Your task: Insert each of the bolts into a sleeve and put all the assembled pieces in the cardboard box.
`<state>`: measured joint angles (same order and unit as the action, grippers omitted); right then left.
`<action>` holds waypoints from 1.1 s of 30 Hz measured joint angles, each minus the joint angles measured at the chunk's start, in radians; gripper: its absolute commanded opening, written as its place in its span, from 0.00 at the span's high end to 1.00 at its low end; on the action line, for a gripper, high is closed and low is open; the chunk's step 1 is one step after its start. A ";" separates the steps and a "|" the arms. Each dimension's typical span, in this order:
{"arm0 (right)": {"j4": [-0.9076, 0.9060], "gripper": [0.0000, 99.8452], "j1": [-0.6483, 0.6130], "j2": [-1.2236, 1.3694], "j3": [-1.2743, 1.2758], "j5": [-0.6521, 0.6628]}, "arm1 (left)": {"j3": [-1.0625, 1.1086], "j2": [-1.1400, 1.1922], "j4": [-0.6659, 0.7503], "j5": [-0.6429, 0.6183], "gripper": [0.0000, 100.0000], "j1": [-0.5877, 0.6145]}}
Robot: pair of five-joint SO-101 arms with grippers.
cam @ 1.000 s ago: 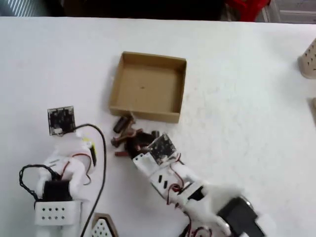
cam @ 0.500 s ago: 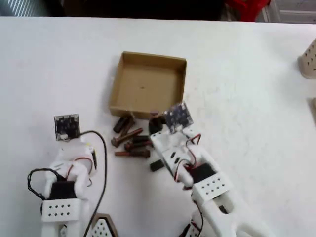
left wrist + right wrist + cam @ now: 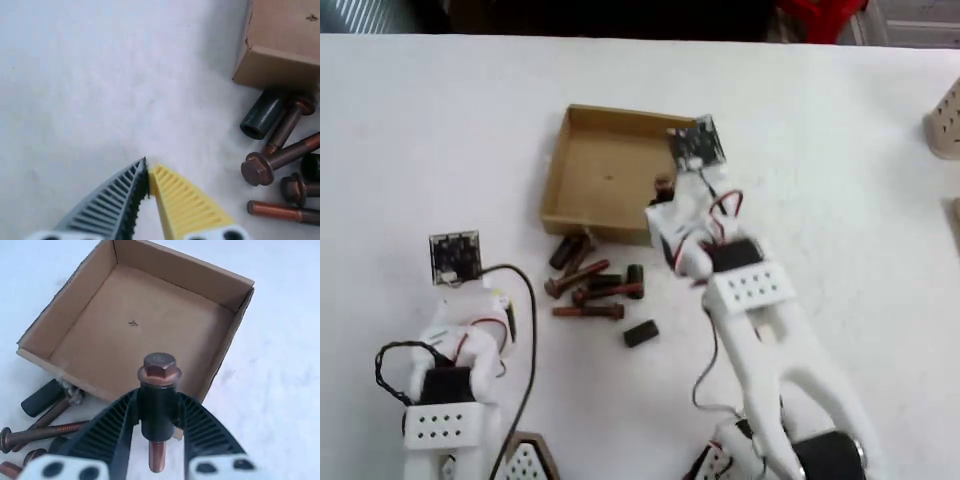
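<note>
Above the white table (image 3: 840,150), the right gripper (image 3: 157,401) clamps a sleeved bolt (image 3: 158,385) upright over the cardboard box (image 3: 180,272), likely for release; the left gripper (image 3: 148,172) sits pinched together, empty

The left gripper (image 3: 146,170) sits near the front left corner of the counter (image 3: 840,150), jaws closed together. The right gripper (image 3: 157,399), arm stretched from the front edge, clamps a sleeved bolt (image 3: 159,369).

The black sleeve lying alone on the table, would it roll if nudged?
Probably: the black sleeve is a short round tube lying on its side on the smooth table. It looks stiff, so it should keep its shape.
</note>
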<state>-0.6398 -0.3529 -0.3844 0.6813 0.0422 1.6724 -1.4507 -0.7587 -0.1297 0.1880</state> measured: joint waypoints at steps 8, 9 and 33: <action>-0.163 0.98 0.008 0.358 -0.414 -0.003 | 0.000 0.000 0.000 0.000 0.97 0.000; -0.173 0.98 0.008 0.407 -0.453 -0.005 | 0.000 0.000 0.000 0.000 0.97 0.000; -0.301 0.84 0.026 0.924 -0.884 -0.005 | 0.000 0.000 0.000 0.048 0.97 0.000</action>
<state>-0.9406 -0.3268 0.5393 -0.2025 0.0376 1.6724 -1.4507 -0.7587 -0.0821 0.1880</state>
